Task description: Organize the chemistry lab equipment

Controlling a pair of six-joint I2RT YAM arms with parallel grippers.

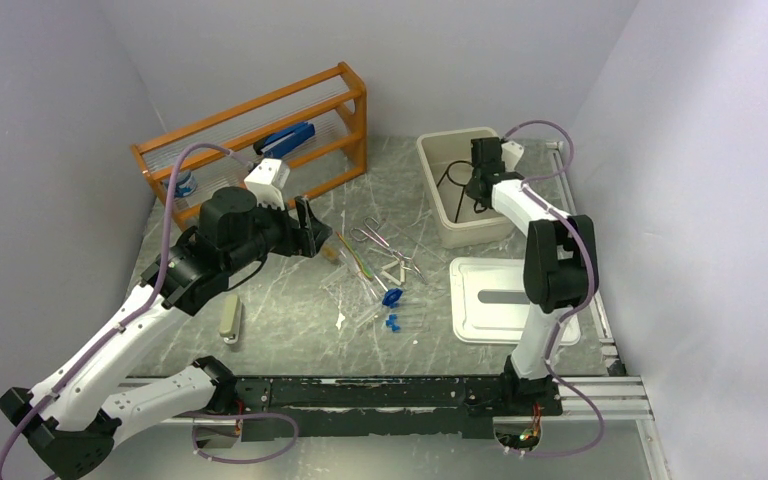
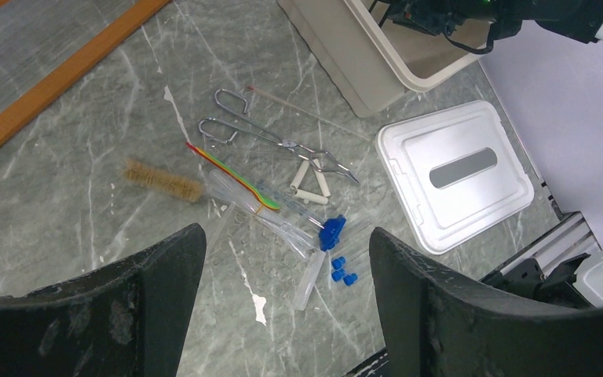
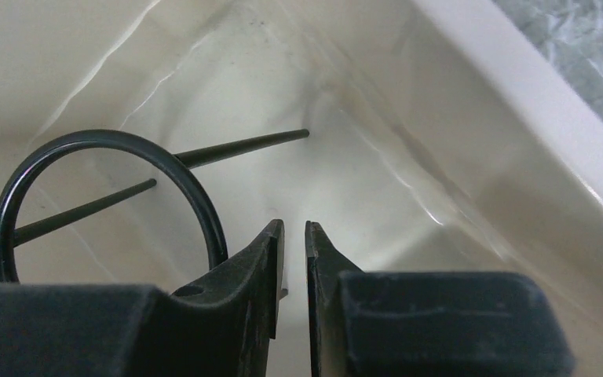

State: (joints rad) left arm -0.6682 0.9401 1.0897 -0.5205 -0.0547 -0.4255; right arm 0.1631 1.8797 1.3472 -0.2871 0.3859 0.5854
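Note:
Loose lab items lie mid-table: metal tongs (image 2: pixel 239 129), a white triangle (image 2: pixel 310 184), clear blue-capped tubes (image 2: pixel 344 271), a flat clear tube rack (image 2: pixel 259 259) and a thin rod (image 2: pixel 283 102). My left gripper (image 2: pixel 286 230) hovers open above them and holds nothing; in the top view it (image 1: pixel 305 225) is left of the pile (image 1: pixel 380 270). My right gripper (image 3: pixel 294 226) is down inside the beige bin (image 3: pixel 518 118), its jaws nearly together with only bare bin floor in the slit. The black wire ring stand (image 3: pixel 102 133) lies in the bin just left of the left finger.
A white lid (image 1: pixel 505 300) lies in front of the bin (image 1: pixel 440 150). An orange wooden rack (image 1: pixel 260 130) stands at the back left with a blue stapler (image 1: pixel 285 140) in it. A beige bar (image 1: pixel 228 318) lies near the left arm, and a bristle brush (image 2: pixel 161 181) beside the pile.

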